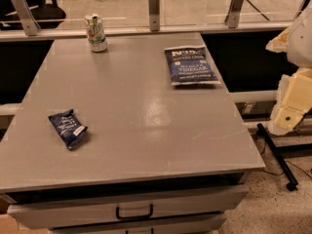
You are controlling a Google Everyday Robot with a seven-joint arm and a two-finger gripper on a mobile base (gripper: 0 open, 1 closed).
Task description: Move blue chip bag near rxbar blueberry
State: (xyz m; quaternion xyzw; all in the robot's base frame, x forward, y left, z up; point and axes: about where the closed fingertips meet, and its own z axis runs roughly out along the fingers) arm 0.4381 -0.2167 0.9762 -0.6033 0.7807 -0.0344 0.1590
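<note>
Three loose items are counted on the counter (146, 121): one can (96, 32), one blue chip bag (191, 65) and one rxbar blueberry (68, 128); one end effector (291, 104) is recorded.

The can is found upright near the far edge, towards the left corner; all positions below are referred to it.

The blue chip bag is laid flat well to the right of the can and a little nearer the camera; its lettering is seen upside down; its right side is noted close to the counter's right edge, without overhang.

The rxbar blueberry is laid flat well nearer the camera than the can and slightly to its left; it is turned at an angle and is noted close to the left edge; bag and bar are well apart.

A broad stretch of bare surface is observed between bag and bar, running diagonally from right of the can to the near left.

The end effector is located far to the right of the can, off the counter and beyond its right edge; nothing is seen held by it; it is fully open.
</note>
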